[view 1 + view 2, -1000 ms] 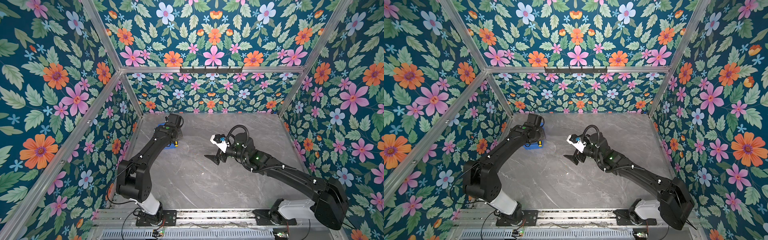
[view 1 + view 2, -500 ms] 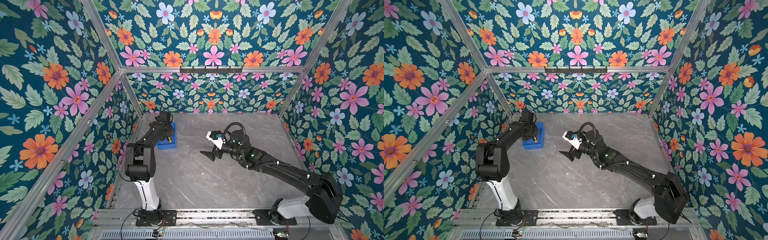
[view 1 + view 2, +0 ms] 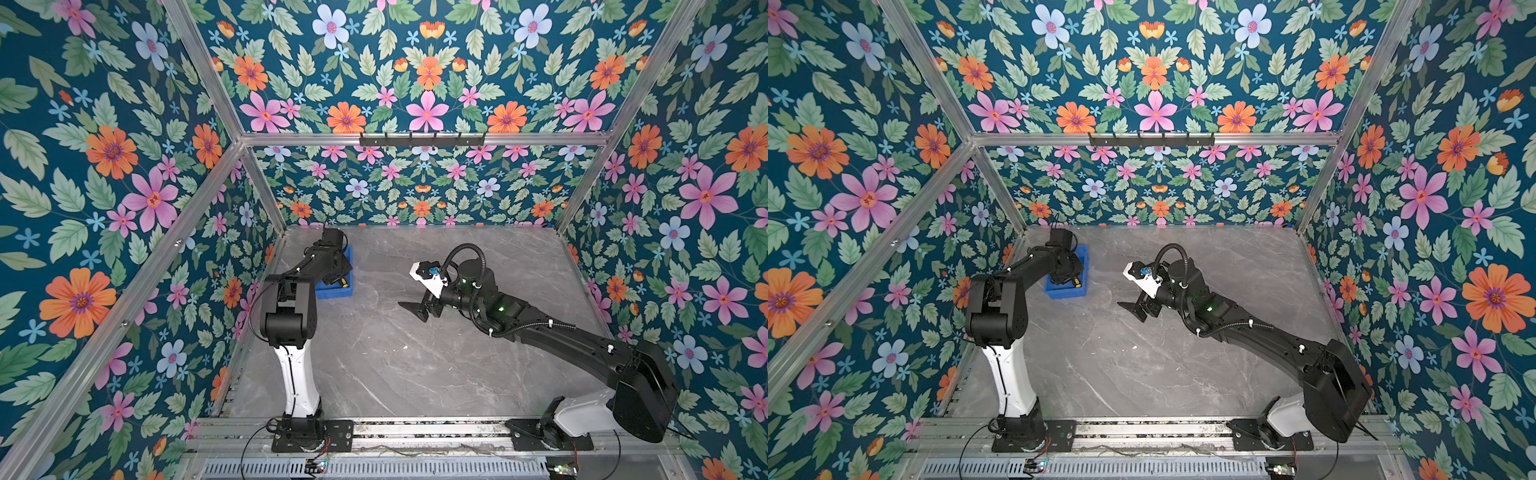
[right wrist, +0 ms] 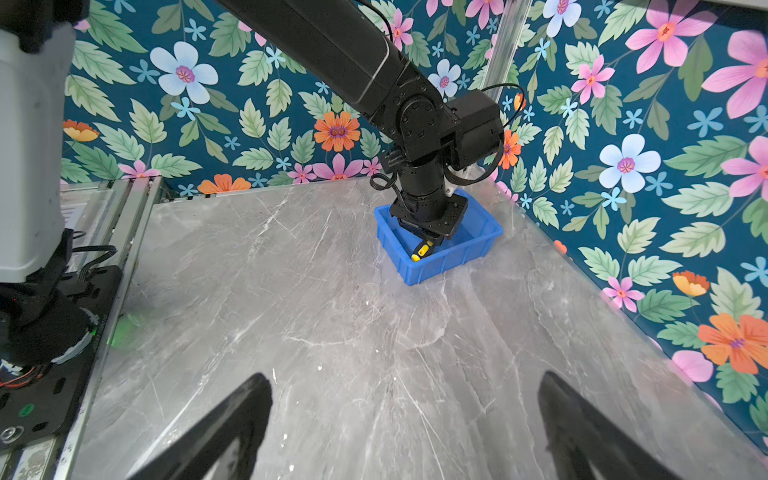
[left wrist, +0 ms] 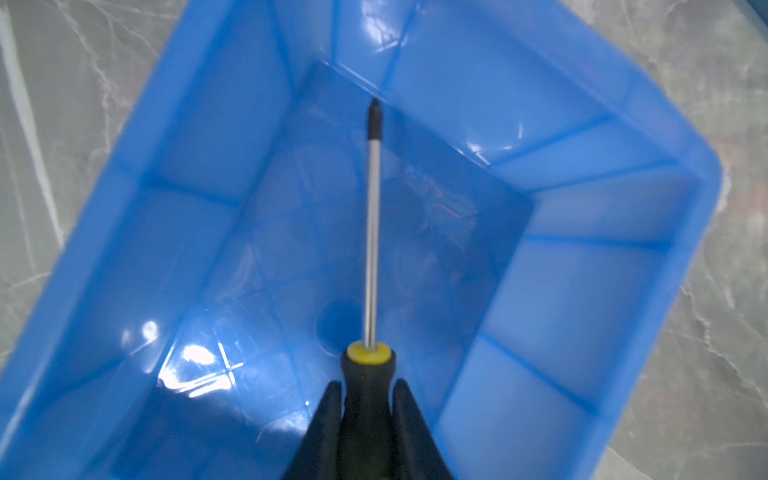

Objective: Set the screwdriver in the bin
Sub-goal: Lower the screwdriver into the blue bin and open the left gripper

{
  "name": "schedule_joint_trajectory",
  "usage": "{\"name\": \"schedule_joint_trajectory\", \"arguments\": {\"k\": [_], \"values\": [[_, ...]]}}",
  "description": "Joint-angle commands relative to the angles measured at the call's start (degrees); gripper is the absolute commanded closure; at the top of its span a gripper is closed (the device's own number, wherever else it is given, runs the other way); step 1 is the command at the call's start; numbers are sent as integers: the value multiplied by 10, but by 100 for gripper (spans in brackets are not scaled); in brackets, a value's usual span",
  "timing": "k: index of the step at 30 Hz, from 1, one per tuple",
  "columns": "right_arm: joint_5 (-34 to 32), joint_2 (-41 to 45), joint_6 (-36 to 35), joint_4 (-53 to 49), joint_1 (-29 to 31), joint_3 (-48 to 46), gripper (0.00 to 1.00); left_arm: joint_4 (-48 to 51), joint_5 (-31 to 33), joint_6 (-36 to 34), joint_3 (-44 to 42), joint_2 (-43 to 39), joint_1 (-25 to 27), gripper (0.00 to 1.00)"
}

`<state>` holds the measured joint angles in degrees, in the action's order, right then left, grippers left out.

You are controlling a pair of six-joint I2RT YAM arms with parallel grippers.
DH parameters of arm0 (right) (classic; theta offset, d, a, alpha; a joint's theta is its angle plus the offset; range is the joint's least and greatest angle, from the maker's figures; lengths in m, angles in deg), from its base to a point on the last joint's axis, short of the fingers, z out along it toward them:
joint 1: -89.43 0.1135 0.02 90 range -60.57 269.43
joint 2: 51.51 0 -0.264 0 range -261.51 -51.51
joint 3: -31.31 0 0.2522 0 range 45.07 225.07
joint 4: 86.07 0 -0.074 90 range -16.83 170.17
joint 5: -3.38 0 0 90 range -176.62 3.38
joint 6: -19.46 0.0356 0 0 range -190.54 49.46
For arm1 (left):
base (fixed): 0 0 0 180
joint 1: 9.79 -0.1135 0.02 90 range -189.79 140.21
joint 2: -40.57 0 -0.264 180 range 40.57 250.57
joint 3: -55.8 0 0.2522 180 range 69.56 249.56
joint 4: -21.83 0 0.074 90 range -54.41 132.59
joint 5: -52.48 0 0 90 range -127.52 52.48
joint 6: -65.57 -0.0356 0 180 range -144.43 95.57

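The blue bin (image 5: 582, 208) fills the left wrist view; in both top views it sits at the back left (image 3: 334, 293) (image 3: 1065, 293). My left gripper (image 5: 365, 384) is lowered inside it, its black fingers (image 5: 330, 411) pressed on both sides of the black handle of the screwdriver (image 5: 372, 228). The shaft points along the bin floor, with the tip near the far wall. From the right wrist view, the screwdriver's yellow end (image 4: 419, 252) shows below the left gripper (image 4: 428, 241), inside the bin (image 4: 440, 262). My right gripper (image 3: 415, 311) (image 4: 401, 378) hovers open and empty over mid-table.
Grey marble tabletop (image 3: 415, 374) lies between floral walls. The bin stands near the left wall and the back corner. The left arm's white base column (image 3: 297, 382) rises at the front left, and a metal rail (image 3: 415, 430) runs along the front edge.
The left arm swung back toward the left wall and lowered the screwdriver into the bin. The right gripper drifted slightly to the left and stayed open.
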<state>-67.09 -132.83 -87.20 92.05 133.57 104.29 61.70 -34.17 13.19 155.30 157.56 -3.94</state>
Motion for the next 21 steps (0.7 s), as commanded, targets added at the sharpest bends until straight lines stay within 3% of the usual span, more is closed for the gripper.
{"name": "schedule_joint_trajectory", "arguments": {"k": [1,7,21], "values": [[16,0,-4,15,1,3,1,-18,11,2,-8,-19,-1,53],[16,1,-4,20,1,1,1,-20,10,-15,-14,-57,-1,29],[-31,44,-5,21,0,-34,1,-38,27,-52,-48,-187,4,0]]}}
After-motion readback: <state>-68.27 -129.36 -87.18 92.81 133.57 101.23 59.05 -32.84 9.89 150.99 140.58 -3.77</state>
